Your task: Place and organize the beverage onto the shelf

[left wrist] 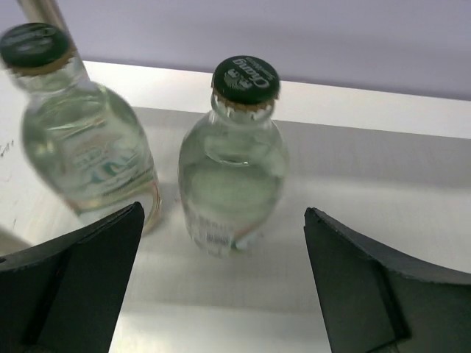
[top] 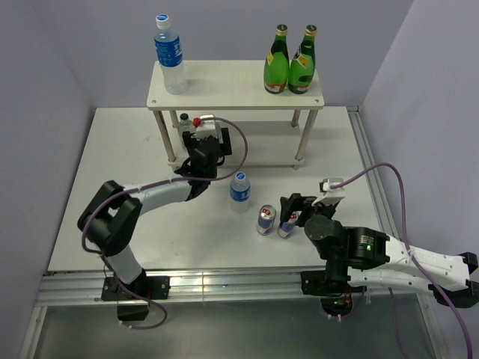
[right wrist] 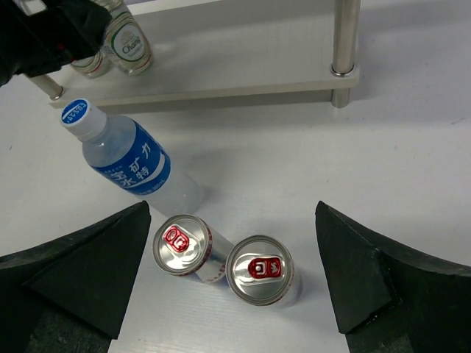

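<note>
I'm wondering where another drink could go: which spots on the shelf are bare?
The middle of the top board, between the water bottle and the two green bottles, is bare. So is the right half of the lower board. The lower left is crowded: two clear bottles stand in front of the open left tool.

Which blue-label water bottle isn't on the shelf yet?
The small bottle on the table beside the two cans; the large bottle stands on the shelf, top board, left end.
</note>
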Controlling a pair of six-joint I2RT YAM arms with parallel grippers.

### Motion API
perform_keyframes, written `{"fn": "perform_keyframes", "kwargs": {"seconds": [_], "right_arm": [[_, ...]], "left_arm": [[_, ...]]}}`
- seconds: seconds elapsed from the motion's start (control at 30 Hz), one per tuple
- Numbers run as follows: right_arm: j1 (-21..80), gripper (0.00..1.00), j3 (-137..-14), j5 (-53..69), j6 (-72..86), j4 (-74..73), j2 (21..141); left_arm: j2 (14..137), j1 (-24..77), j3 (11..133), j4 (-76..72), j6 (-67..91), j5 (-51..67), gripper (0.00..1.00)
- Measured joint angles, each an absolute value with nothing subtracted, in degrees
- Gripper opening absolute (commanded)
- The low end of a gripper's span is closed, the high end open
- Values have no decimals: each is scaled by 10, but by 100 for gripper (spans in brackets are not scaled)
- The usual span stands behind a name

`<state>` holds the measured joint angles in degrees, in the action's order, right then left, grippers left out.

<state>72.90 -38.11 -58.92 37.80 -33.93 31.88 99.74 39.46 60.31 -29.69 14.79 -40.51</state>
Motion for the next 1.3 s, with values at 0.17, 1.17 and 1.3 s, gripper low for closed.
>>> {"fn": "perform_keyframes", "kwargs": {"seconds": [0.17,1.17,1.3], "right_arm": [[729,100,-381,-588,384,-346,312],[730,100,-382,-589,434,-396,282],[730,100,-382,-588,436,-398,279]], "left_arm": [[878,443,542,-235,179,-435,94],[802,800,274,-287,258,-525,94],[837,769,282,-348,241,-522,93]]}}
